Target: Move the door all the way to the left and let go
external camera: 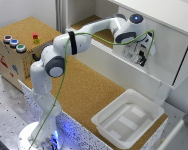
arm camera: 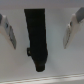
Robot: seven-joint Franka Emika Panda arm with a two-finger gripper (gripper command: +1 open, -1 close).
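a: going from the exterior view's left, what do you see?

b: first the cork-covered box with coloured buttons (external camera: 16,47) beside my cork-topped desk (external camera: 89,95). then my own white arm, reaching up and across. then the white plastic tray (external camera: 128,120), near the desk's edge. last, furthest to the exterior view's right, the large flat white sliding door (external camera: 166,42) of the white cabinet (external camera: 159,10), where my fingers (external camera: 140,55) are.

a: are you holding the door?

b: my fingers (arm camera: 75,25) are spread apart, grasping nothing. in the wrist view a dark upright bar, maybe a handle (arm camera: 39,37), stands between them against a pale surface. whether i touch it i cannot tell.

a: so which step is this?

b: i judge it the approach, lining up for the grip. next i must clench on that bar, then pull level along the track toward the left, so the panel does not bind, and release at the end.
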